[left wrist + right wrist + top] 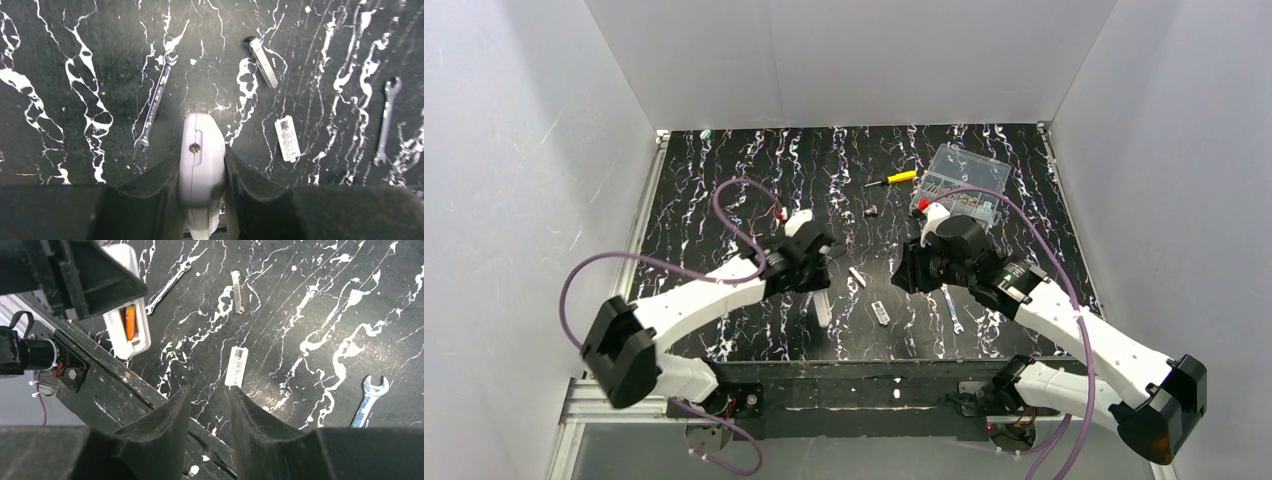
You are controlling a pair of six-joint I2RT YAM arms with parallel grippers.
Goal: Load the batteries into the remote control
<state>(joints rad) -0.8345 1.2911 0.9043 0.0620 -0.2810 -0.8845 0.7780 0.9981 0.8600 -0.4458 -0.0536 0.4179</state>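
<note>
The remote control [200, 172] is white, battery [130, 322] orange, table [724, 200] black-and-white marbled.

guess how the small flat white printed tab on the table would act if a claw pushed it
The white tab lies flat on the table, so it would probably slide, not roll. It looks thin, likely light; a nudge may spin it. Its low edges probably offer a claw little grip.
</note>
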